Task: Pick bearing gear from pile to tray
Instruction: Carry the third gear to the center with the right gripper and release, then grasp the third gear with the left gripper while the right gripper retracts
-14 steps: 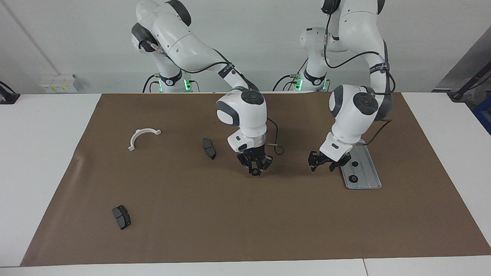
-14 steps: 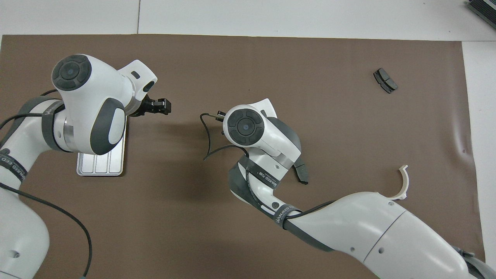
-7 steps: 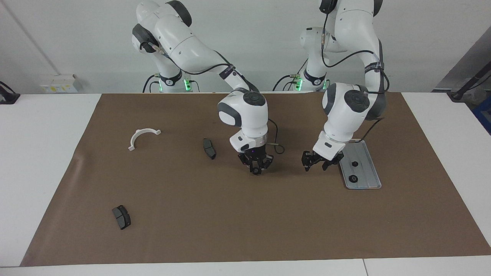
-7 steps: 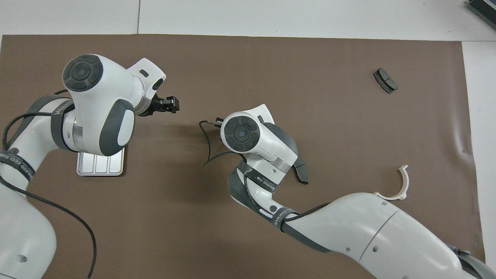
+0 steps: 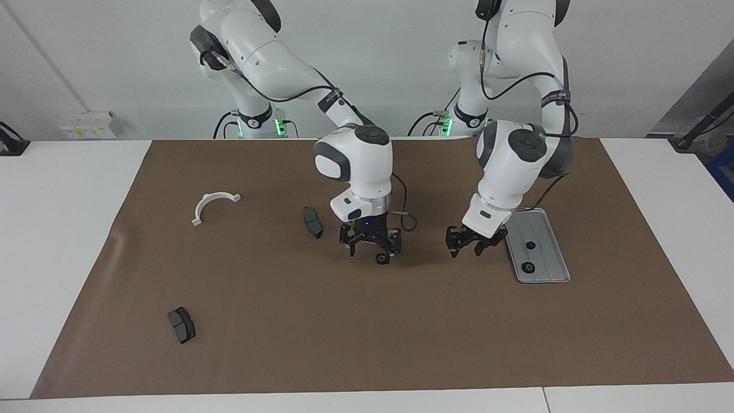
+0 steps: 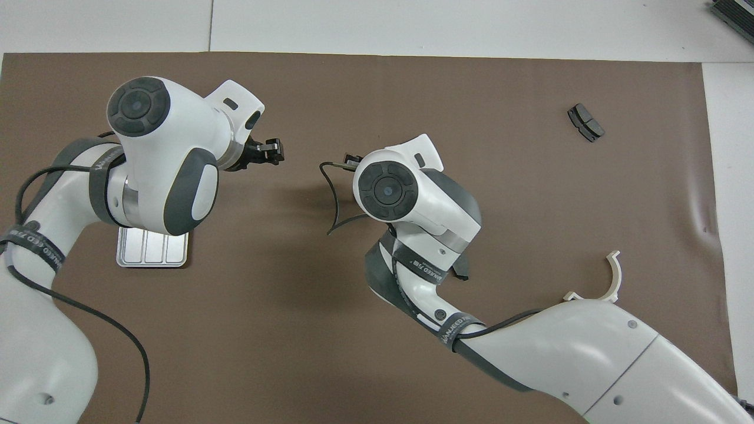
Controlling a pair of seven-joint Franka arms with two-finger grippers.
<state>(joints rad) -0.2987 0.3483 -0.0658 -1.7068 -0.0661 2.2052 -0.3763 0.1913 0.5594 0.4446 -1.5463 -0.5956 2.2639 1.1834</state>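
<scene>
Ridged metal tray (image 5: 551, 246) holds round black pieces (image 5: 527, 267).

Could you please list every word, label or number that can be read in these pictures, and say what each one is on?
"WANJEED", as best it reads: white print on the right arm's forearm strap.
Right arm's wrist strap: white print, too small to read.
Left arm's strap: print partly turned away, not readable.
Wall socket stickers: too small to read.
No print shows on the tray or the loose parts.
</scene>
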